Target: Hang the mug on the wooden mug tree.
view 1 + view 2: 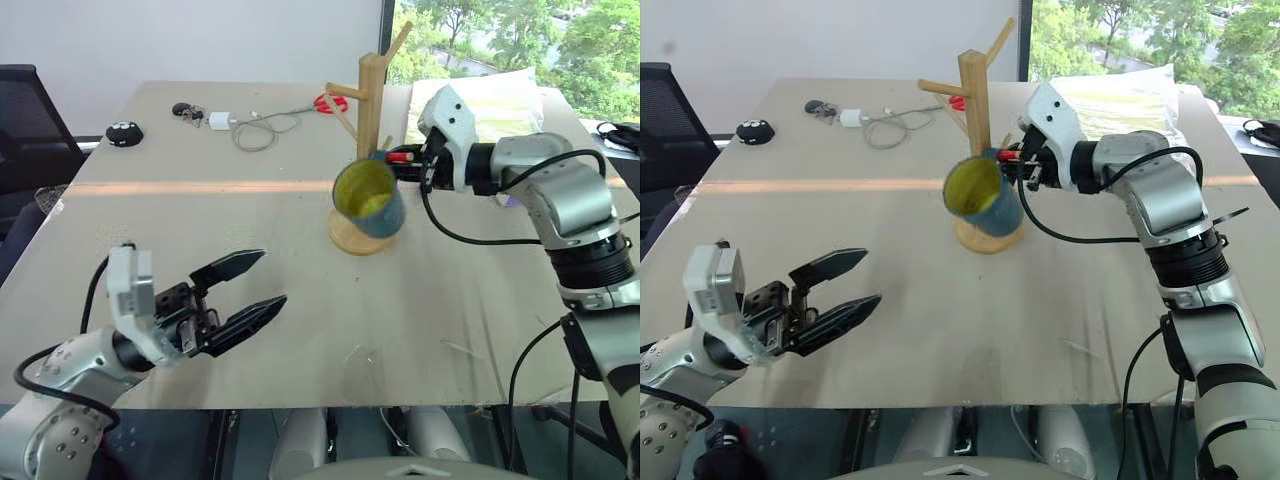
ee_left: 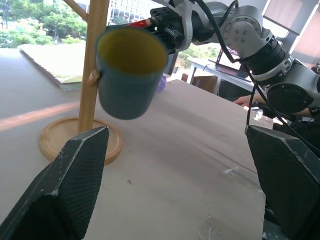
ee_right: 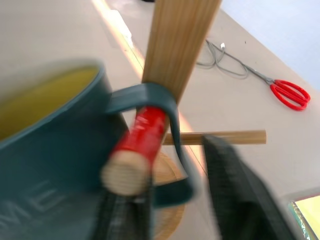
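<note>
While your right gripper (image 3: 170, 200) sits with fingers parted beside the handle, the teal-blue mug (image 1: 370, 200) with its yellow-green inside hangs on the red-tipped peg (image 3: 142, 135) of the wooden mug tree (image 1: 368, 100). Your right wrist view shows that peg through the loop handle, which the head views hide. The mug's long axis tilts, mouth toward you and upward; your left gripper (image 1: 252, 285) hovers open over the table (image 1: 200, 220).
</note>
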Controlling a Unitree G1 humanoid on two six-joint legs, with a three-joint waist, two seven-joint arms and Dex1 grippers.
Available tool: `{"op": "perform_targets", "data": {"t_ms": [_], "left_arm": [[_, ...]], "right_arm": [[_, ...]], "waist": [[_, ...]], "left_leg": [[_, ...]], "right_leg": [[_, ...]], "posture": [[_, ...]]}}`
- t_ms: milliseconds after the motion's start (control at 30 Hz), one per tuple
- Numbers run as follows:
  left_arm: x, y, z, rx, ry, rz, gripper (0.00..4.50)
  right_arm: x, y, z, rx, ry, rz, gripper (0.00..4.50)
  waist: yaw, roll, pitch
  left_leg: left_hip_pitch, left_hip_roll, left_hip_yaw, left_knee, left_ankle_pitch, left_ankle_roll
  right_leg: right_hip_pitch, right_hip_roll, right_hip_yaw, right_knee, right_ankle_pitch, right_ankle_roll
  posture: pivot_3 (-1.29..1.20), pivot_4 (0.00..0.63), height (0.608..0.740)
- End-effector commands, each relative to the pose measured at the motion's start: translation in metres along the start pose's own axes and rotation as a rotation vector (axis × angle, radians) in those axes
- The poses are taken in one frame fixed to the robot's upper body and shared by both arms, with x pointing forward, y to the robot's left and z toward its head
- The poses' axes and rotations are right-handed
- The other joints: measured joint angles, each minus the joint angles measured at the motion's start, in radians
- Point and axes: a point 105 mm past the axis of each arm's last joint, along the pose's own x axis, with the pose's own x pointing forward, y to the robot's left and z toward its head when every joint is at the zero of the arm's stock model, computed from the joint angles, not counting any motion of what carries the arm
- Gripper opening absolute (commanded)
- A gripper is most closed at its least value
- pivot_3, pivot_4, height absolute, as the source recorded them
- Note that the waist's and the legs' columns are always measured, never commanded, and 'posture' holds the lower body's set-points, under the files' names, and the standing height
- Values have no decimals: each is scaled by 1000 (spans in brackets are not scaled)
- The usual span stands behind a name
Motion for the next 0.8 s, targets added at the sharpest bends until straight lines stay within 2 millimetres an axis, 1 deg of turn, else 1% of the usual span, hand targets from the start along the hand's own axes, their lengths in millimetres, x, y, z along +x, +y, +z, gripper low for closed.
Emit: {"op": "perform_targets", "data": {"t_ms": [33, 233, 333, 433, 533, 600, 667, 767, 800], "left_arm": [[-1, -5, 15, 59, -43, -13, 4500], [5, 2, 18, 48, -42, -13, 4500], [10, 9, 13, 30, 7, 0, 4500], [10, 16, 4, 21, 74, 20, 4500], [9, 27, -8, 49, 162, 68, 4500], [5, 33, -20, 59, 236, 100, 4500], [2, 37, -25, 52, 267, 113, 4500], [-5, 42, -33, 38, 295, 126, 4500], [-6, 43, -35, 31, 299, 131, 4500]], "right_arm": [[-18, 4, 14, -44, -53, -3, 2855], [-52, 13, 16, -14, -132, -18, 2855], [-71, 15, 7, 10, -126, -57, 2855], [-89, 16, -3, 26, -119, -118, 2855], [-111, 26, -21, 34, -78, -164, 2855], [-126, 33, -36, 80, -52, -214, 2855], [-134, 39, -47, 96, -23, -245, 2855], [-149, 63, -78, 142, 67, -269, 2855], [-151, 70, -84, 165, 80, -269, 2855]], "waist": [[0, 0, 0], [1, 0, 0], [0, 0, 0], [1, 0, 0], [4, 0, 0], [8, -1, 0], [7, 0, 0], [8, -1, -1], [10, -1, -1]], "left_leg": [[0, 0, 0, 0, 0, 0], [0, 0, -1, -1, -1, 2], [0, 0, -1, 0, -1, 2], [1, 0, -1, 0, -2, 3], [1, 0, -1, 0, -2, 3], [1, 0, -2, -1, -2, 3], [1, 0, -1, -2, -2, 3], [1, 0, 0, -2, -2, 3], [2, 0, 0, -2, -2, 3]], "right_leg": [[0, 0, 0, 0, 0, 0], [0, 0, -1, 0, 0, 0], [0, 0, -1, 0, 0, 0], [1, 0, 0, 0, 0, 0], [0, 1, 0, 0, 0, 0], [1, 1, -1, 0, 0, 0], [1, 1, -1, 0, 0, 0], [0, 1, 0, 0, 0, 1], [1, 1, 0, 0, 0, 1]], "posture": [[0, 150, 740], [0, 150, 740], [0, 150, 740], [0, 150, 740], [0, 150, 740], [0, 150, 740], [0, 150, 740], [0, 150, 740], [0, 150, 740]]}}
